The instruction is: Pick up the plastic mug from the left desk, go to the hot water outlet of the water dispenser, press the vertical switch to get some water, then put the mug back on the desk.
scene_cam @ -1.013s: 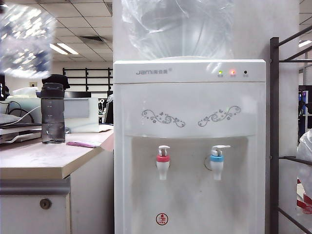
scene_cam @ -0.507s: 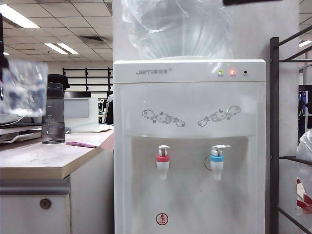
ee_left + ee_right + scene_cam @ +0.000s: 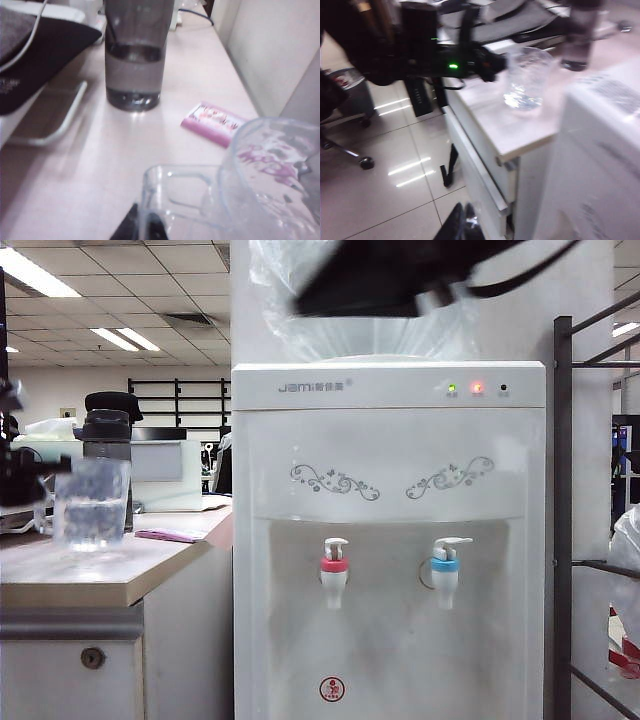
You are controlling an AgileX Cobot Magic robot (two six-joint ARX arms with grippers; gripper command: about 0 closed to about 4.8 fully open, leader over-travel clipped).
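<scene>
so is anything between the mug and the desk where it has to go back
Nothing visible. The mug, held by its handle in the left pincer, is already at the desk top, in front of the grey bottle and left of the pink packet. The right pincer hangs shut above the water dispenser.

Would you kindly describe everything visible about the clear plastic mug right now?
The clear plastic mug with dimpled walls stands upright at the near edge of the cream-beige desk top, in front of the smoky-grey bottle. It holds some water. Its loop handle is clamped by the shut left gripper, seen from the wrist. The right wrist view shows the mug upright beside the left arm.
</scene>
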